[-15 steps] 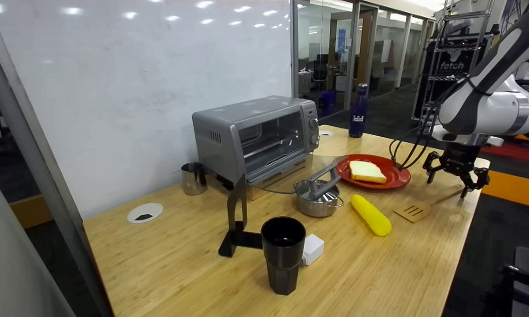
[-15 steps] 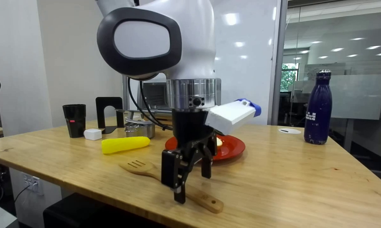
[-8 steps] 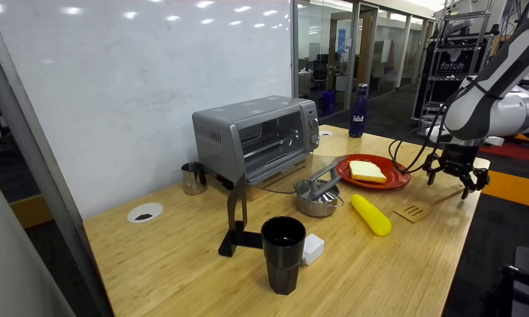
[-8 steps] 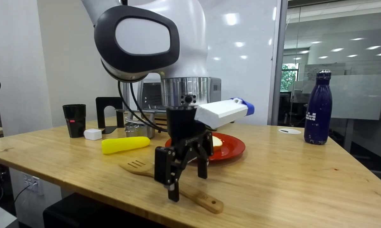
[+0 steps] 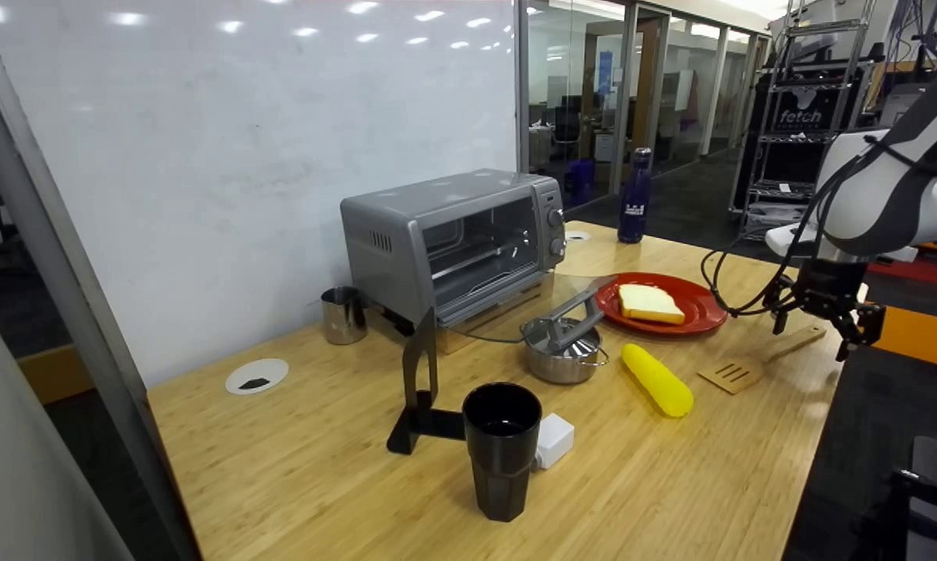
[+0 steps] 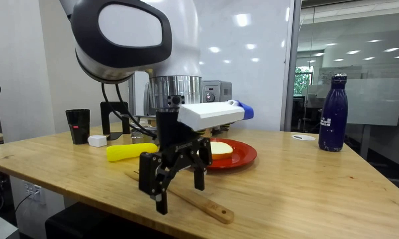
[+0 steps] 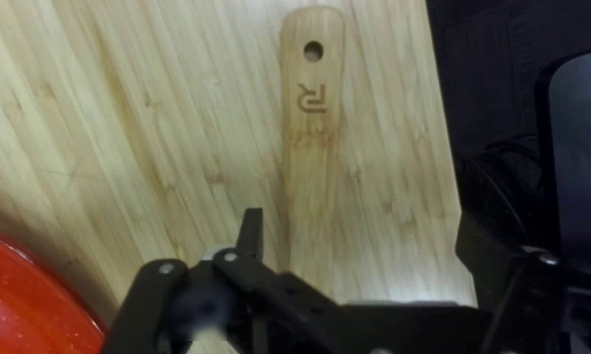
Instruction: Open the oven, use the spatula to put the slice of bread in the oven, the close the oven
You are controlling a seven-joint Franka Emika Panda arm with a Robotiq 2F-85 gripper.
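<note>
Seen in both exterior views, the grey oven (image 5: pixel 453 191) (image 6: pixel 224 89) stands against the whiteboard. Its glass door is lowered, with the grey handle over a steel pot. The slice of bread (image 5: pixel 650 302) (image 6: pixel 222 148) rests on the red plate (image 5: pixel 706 318) (image 7: pixel 30 305). Flat on the table lies the wooden spatula (image 5: pixel 731 375) (image 6: pixel 206 206) (image 7: pixel 311 162), handle toward the table edge. Over it, my gripper (image 5: pixel 811 341) (image 6: pixel 180 196) (image 7: pixel 359 228) stands open and holds nothing. In the wrist view the handle passes between the fingers, closer to the left one; part of the spatula is hidden behind the gripper in an exterior view.
Near the spatula's blade lies a yellow elongated object (image 5: pixel 658 380). Beyond it is the steel pot (image 5: pixel 563 365). A black cup (image 5: pixel 502 460), white block (image 5: pixel 554 442), black stand (image 5: pixel 418 421), metal cup (image 5: pixel 344 318) and blue bottle (image 6: pixel 334 116) also stand on the table.
My open gripper has shifted toward the table's edge. More of the bread and oven now shows behind the arm. Nothing else has moved.
</note>
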